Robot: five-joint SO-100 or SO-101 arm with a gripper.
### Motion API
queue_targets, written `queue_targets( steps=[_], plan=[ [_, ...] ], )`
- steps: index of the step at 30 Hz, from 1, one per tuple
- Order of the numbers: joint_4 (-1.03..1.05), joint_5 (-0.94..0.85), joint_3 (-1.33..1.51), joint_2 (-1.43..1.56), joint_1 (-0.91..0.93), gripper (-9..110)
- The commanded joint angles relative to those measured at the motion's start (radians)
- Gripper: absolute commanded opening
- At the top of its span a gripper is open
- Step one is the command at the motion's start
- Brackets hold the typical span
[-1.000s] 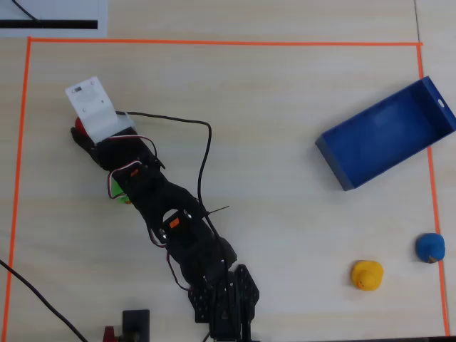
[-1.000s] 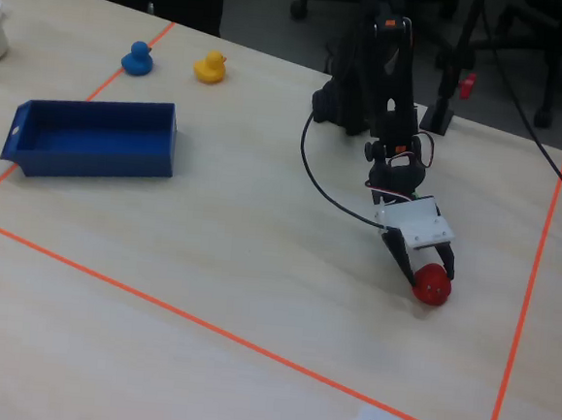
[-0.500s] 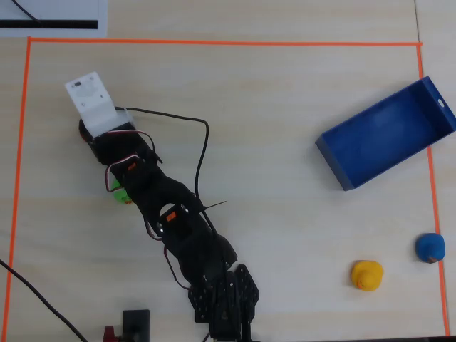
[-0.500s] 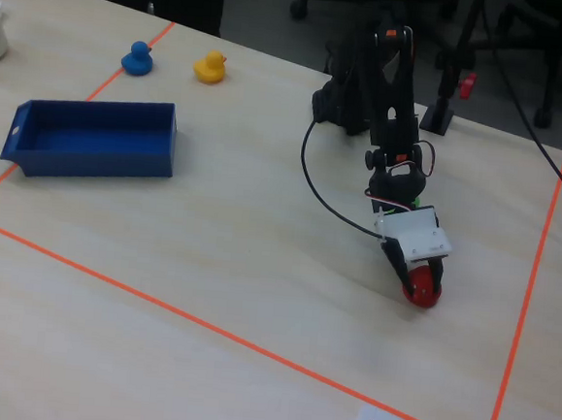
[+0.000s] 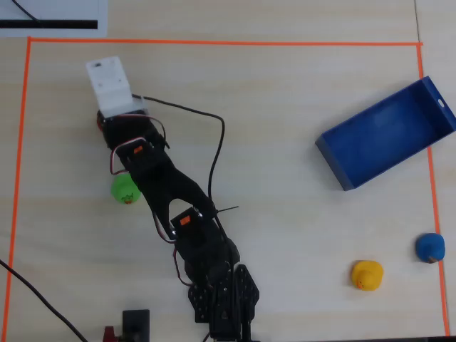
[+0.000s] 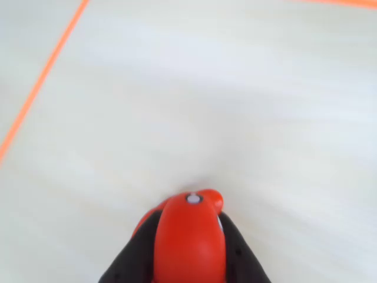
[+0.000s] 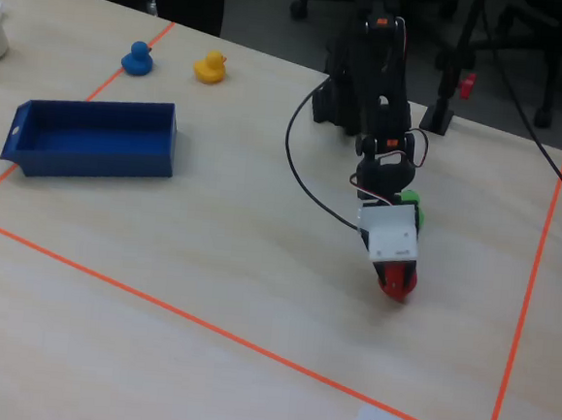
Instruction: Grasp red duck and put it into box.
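The red duck (image 6: pixel 189 244) sits between my gripper's (image 6: pixel 188 219) two black fingers in the wrist view, head forward. In the fixed view the gripper (image 7: pixel 394 277) points down at the near right of the table with the red duck (image 7: pixel 397 282) at its tip, at or just above the surface. In the overhead view only a red sliver of the duck (image 5: pixel 99 121) shows under the white wrist mount (image 5: pixel 110 85). The dark blue box (image 5: pixel 385 132) lies open far away on the right there, and at the left in the fixed view (image 7: pixel 92 139).
A green duck (image 5: pixel 125 189) lies right beside the arm, also in the fixed view (image 7: pixel 411 198). A yellow duck (image 5: pixel 367 275) and a blue duck (image 5: pixel 429 247) sit beyond the box. Orange tape (image 5: pixel 214 42) borders the workspace. A black cable (image 5: pixel 214 135) loops from the arm.
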Motion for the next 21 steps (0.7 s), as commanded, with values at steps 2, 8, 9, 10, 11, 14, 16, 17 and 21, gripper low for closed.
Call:
queue_targets(
  steps=[2, 8, 9, 10, 11, 14, 16, 17, 21],
  plan=[
    [0.259, 0.038, -0.235, 0.233, 0.225, 0],
    [0.624, 0.029, -0.407, 0.357, 0.624, 0],
    [0.663, 0.02, -0.414, 0.373, 0.704, 0],
    [0.687, 0.008, -0.414, 0.387, 0.787, 0],
    [0.707, -0.012, -0.407, 0.402, 0.867, 0],
    [0.724, -0.071, -0.38, 0.426, 1.098, 0],
    [0.706, -0.107, -0.356, 0.422, 1.221, 0],
    [0.687, -0.121, -0.345, 0.41, 1.273, 0],
    [0.646, -0.138, -0.385, 0.298, 1.404, 0]
  ],
)
